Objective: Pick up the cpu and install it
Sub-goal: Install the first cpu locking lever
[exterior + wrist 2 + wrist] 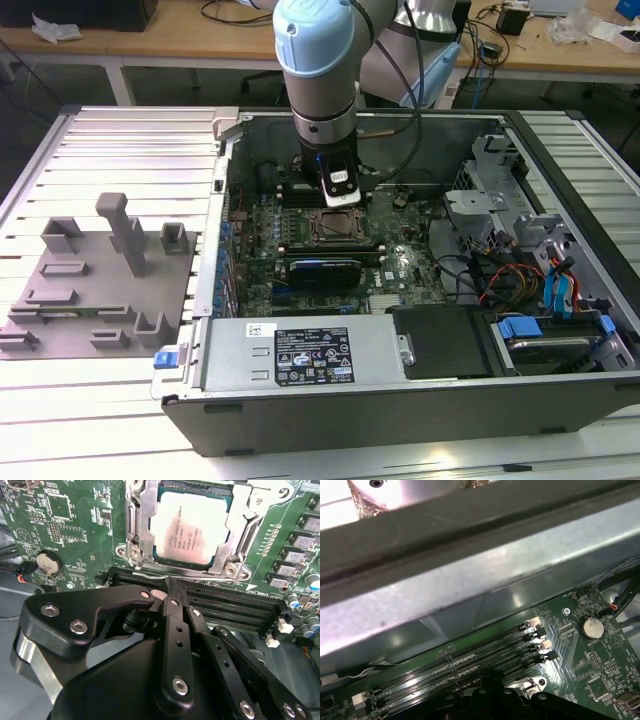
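Observation:
The cpu point(192, 527), a small square chip with a pale silver top, lies flat inside the metal-rimmed socket frame point(137, 530) on the green motherboard point(75, 525). In the second wrist view my gripper point(173, 584) is shut with nothing between its black fingers. Its tips hang over the black memory slots point(225, 607) just beside the socket, apart from the chip. In the exterior view the gripper point(340, 200) hangs inside the open computer case, just beyond the socket point(335, 228).
A grey fixture plate point(100, 290) with upright blocks lies at the exterior view's left. The labelled power supply point(300, 350) lines the case's near side. A drive cage point(490, 195) and coloured cables point(520, 280) stand at the exterior view's right. The case wall point(470, 580) is close by.

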`<state>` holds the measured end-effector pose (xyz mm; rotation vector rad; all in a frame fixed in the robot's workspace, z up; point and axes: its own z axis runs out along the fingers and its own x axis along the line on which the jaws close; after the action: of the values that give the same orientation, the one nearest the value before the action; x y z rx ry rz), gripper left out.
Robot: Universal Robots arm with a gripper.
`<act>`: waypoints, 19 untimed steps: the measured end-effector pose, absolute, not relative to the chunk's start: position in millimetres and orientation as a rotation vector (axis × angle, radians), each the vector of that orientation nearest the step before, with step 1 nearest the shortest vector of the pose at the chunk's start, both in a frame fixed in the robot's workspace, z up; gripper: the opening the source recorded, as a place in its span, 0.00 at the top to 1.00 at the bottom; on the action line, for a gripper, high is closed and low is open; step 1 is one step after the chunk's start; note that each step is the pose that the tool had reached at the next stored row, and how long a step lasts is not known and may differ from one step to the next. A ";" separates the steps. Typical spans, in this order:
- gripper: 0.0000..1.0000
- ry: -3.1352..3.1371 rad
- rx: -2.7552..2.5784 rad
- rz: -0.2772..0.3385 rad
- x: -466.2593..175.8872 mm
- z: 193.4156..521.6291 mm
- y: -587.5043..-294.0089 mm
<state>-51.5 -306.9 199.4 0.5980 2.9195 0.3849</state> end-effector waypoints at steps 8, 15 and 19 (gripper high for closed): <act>0.89 2.917 0.597 0.385 -51.6 199.3 -308.2; 0.89 2.912 0.596 0.386 -51.5 198.1 -309.4; 0.89 2.909 0.595 0.387 -51.4 196.7 -309.6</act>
<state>-51.4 -309.6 196.7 0.5945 2.9090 0.3868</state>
